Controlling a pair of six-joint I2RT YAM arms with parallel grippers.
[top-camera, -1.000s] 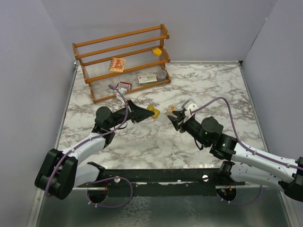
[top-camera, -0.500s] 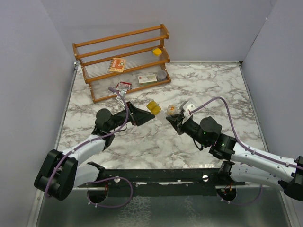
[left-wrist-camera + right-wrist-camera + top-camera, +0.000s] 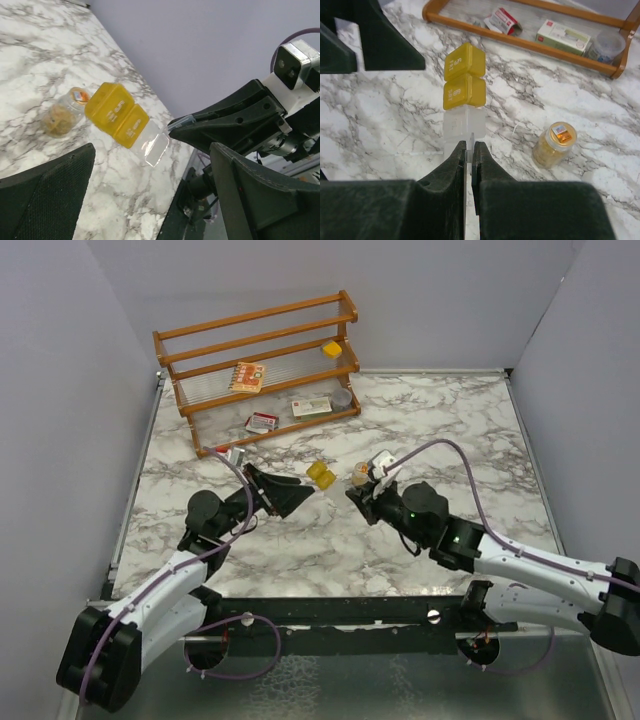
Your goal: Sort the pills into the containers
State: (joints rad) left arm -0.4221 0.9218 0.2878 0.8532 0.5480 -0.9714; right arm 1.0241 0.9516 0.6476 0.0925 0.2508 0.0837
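- Between the arms, the yellow pill box (image 3: 320, 474) is now held only by its clear end, pinched in the right gripper (image 3: 469, 147)'s closed jaws.
- Opposite it, the left gripper (image 3: 300, 494) has let go and drawn back, jaws wide apart.
- Handover looks complete; the amber pill jar (image 3: 360, 474) stands just beside the box.

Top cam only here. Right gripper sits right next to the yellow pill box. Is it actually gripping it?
Observer: Yes. The right wrist view shows the right gripper shut on the clear end of the pill box; its two yellow compartments stick out past the fingertips.
Operator: Left touching it?
Observer: No. In the left wrist view the left gripper is wide open, both fingers apart from the box.
Operator: Jar state?
Observer: The jar stands upright on the marble, capped, with yellowish pills inside, apart from the box.
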